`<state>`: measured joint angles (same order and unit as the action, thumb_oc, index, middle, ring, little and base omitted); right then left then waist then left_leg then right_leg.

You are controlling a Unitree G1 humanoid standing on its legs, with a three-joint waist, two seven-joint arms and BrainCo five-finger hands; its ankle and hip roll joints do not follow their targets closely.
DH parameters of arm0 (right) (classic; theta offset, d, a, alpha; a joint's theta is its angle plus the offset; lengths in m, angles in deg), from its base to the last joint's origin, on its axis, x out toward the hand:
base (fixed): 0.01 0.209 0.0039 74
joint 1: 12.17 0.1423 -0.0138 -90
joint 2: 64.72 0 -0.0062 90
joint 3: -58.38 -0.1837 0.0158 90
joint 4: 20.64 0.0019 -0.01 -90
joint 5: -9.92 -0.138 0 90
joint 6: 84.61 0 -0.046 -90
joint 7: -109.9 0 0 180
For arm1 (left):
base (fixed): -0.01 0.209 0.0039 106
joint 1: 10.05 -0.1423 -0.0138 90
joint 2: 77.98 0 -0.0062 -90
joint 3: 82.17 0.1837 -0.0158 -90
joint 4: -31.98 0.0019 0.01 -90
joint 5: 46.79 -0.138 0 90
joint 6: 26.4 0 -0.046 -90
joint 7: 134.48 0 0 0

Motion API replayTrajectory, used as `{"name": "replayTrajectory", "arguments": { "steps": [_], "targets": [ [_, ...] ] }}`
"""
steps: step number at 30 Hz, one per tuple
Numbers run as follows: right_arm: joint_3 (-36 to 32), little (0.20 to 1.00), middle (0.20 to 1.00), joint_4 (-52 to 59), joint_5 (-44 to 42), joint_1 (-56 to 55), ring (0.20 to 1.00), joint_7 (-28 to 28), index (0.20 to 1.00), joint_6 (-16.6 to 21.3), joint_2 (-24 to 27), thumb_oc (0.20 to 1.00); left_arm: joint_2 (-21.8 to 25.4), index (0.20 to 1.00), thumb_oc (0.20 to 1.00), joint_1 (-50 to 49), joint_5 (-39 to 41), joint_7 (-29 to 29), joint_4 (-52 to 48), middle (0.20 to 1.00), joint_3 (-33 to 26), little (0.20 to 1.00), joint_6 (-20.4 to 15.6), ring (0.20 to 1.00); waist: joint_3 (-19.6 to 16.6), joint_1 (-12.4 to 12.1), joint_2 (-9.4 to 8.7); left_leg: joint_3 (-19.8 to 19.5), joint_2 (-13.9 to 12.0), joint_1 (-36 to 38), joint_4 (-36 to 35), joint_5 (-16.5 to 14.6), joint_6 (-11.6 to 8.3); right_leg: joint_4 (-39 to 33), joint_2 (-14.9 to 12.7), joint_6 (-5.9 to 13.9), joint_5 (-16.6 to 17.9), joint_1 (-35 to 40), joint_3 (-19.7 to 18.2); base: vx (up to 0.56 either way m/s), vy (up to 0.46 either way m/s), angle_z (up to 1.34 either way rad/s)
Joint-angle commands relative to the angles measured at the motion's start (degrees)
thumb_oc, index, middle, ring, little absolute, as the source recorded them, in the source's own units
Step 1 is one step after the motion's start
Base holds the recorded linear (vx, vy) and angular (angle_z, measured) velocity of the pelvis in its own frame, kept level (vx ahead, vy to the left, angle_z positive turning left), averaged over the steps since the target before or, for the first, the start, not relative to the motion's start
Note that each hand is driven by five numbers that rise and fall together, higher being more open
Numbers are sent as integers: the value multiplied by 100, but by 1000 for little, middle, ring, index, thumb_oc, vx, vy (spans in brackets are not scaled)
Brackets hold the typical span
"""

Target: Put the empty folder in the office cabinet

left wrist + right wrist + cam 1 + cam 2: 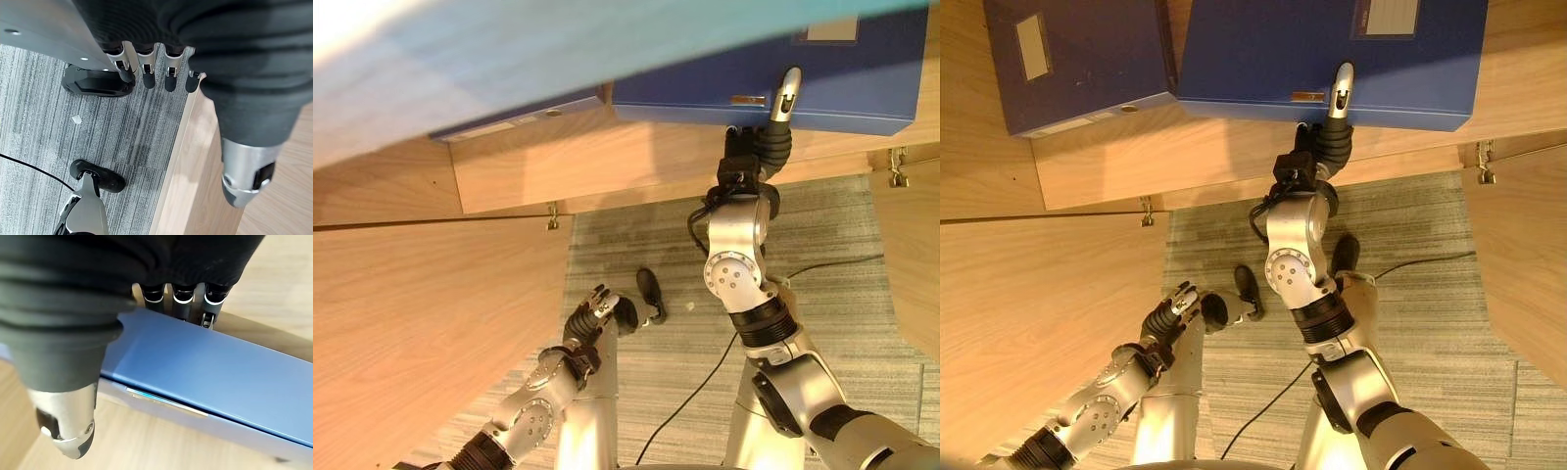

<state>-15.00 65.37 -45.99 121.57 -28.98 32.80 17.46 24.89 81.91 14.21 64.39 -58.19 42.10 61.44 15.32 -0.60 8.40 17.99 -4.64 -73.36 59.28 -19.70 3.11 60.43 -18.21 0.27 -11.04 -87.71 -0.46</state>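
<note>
The blue folder lies on a wooden shelf of the cabinet, beside a darker folder on the same shelf. The right hand grips the blue folder at its near edge: the thumb lies on the top cover and the fingers go under it. The left hand hangs low over the grey carpet, its fingers relaxed and holding nothing, near the open cabinet door.

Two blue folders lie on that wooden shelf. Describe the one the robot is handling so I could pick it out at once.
On the wooden cabinet shelf, two blue folders lie side by side. The handled folder is the brighter blue one on the robot's right, with the right robot hand at its near edge; the darker folder beside it is untouched.
</note>
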Motion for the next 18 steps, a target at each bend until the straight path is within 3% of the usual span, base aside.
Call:
{"name": "replayTrajectory", "arguments": {
  "steps": [1,3,5,11,13,15,18],
  "targets": [
    [214,1000,1000,-485,700,-64,1000,-173,1000,-1149,714,1000,610,1000,1000,-306,-48,-240,-542,1000,-180,1000,-11,1000,660,-151,3,-505,51,-251,-197,219,-151,47,-159,302,-19,276,-333,3,-47,-6],
    [260,1000,1000,-621,942,83,1000,-314,1000,-1382,979,1000,679,1000,1000,-283,-99,-299,-554,1000,-248,1000,-16,1000,673,-153,0,-524,40,-282,-130,201,-143,91,-149,297,-28,247,-324,13,-47,-10],
    [355,1000,1000,-1083,1490,497,1000,-707,1000,-1893,1669,1000,824,1000,1000,-287,-233,-425,-578,1000,-452,1000,-56,1000,672,-178,-16,-571,15,-361,-24,176,-135,168,-146,299,-36,196,-313,21,-65,-6],
    [643,1000,1000,-2013,1805,1267,1000,-1155,1000,-2340,2355,1000,1033,1000,1000,-395,-332,-572,-595,1000,-755,1000,-73,1000,599,-278,-26,-620,22,-438,20,156,-140,187,-162,306,-40,160,-267,5,-28,0],
    [951,1000,1000,-2392,2011,1672,1000,-1400,1000,-2609,2621,1000,1141,1000,1000,-495,-358,-636,-649,1000,-866,1000,-35,1000,570,-304,-36,-641,18,-485,26,155,-149,165,-168,303,-36,147,-239,2,-15,2],
    [1711,1000,1000,-3132,2541,2501,1000,-1908,1000,-3125,3085,1000,1429,1000,1000,-694,-368,-770,-770,1000,-1019,1000,-3,1000,502,-375,-89,-644,19,-554,-15,167,-170,115,-166,309,-13,108,-204,0,0,0],
    [2186,1000,1000,-3474,3020,2932,1000,-2229,1000,-3409,3218,1000,1536,1000,1000,-807,-375,-833,-830,1000,-1075,1000,67,1000,449,-387,-119,-647,17,-610,-39,175,-180,83,-177,316,6,51,-188,0,0,0]
  ]
}}
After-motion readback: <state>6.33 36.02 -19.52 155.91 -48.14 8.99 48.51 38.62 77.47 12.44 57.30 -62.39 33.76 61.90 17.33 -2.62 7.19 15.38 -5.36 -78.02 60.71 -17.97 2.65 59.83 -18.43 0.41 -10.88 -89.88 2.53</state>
